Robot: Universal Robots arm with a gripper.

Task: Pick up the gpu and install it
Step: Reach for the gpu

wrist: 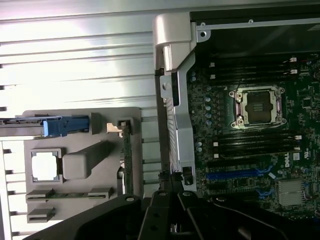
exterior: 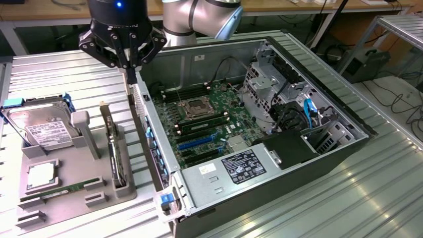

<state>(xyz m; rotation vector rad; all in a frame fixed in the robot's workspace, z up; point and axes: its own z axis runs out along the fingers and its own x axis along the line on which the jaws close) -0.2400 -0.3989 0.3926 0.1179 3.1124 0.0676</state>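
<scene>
The gpu (exterior: 114, 148) is a slim black card standing on its edge in a slot of the grey tray (exterior: 73, 198), with its metal bracket end at the far side. In the wrist view the gpu (wrist: 126, 155) appears edge-on in that tray (wrist: 80, 117). My gripper (exterior: 132, 74) hangs shut with nothing in it, above the left wall of the open computer case (exterior: 148, 129), beyond the card's far end and higher than it. In the wrist view my gripper (wrist: 172, 195) sits over the case wall, and the blue slots (wrist: 235, 175) lie on the motherboard beside it.
The tray also holds a hard drive (exterior: 39, 129), a CPU (exterior: 41, 174) and a RAM stick (exterior: 56, 192). Inside the case are the motherboard (exterior: 205, 124), the CPU socket (exterior: 196, 106), the power supply (exterior: 231, 168) and drive cages (exterior: 271, 84). Everything rests on a ribbed metal table (exterior: 330, 198).
</scene>
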